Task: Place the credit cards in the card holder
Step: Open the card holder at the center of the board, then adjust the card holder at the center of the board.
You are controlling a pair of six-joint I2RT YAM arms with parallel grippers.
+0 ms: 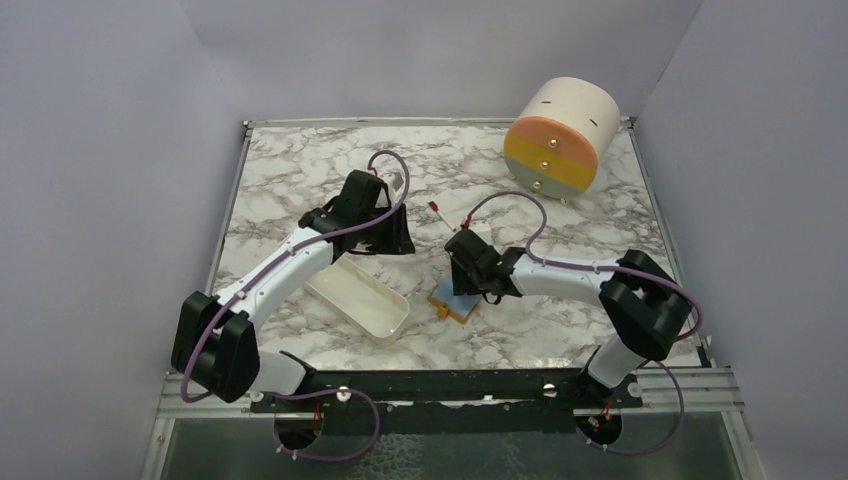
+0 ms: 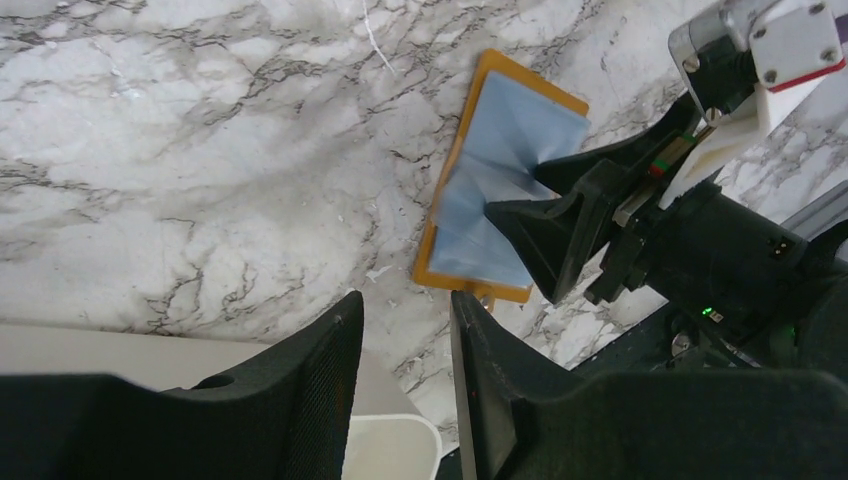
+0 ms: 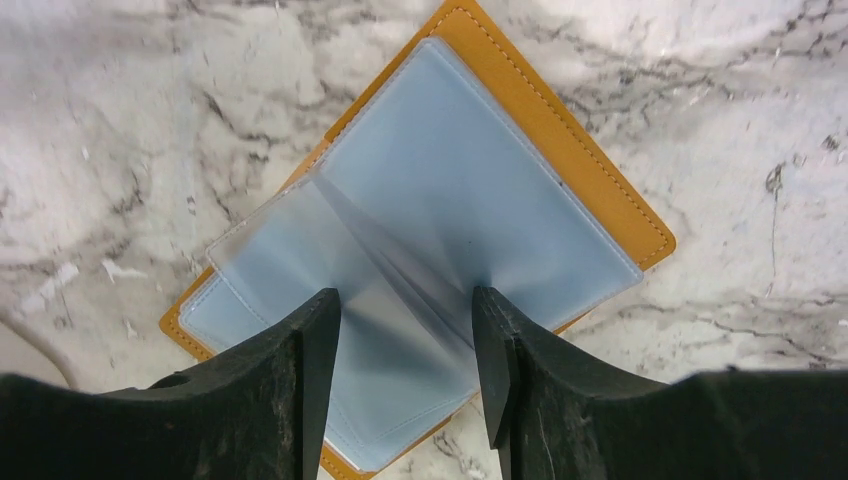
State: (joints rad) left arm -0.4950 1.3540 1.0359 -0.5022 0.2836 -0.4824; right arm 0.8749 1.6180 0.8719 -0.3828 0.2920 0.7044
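two pairs of jaws, neither with a card. the card holder [image 3: 440, 200] lies spread open on the tabletop [image 1: 300, 170], directly under the right jaws, which stand apart astride its lifted clear sleeves [image 3: 400, 280]. the left jaws, narrowly parted and empty, hover beside it. likely step: opening a pocket; next calls for fetching a card.

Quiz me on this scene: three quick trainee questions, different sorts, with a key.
1. True or false: the card holder lies open, blue-grey inside up.
2. Which arm's jaws straddle its middle? A left, B right, C neither.
3. In which corner of the marble table does the cream-orange drum stand?
Key: 1 true; 2 B; 3 far right corner.
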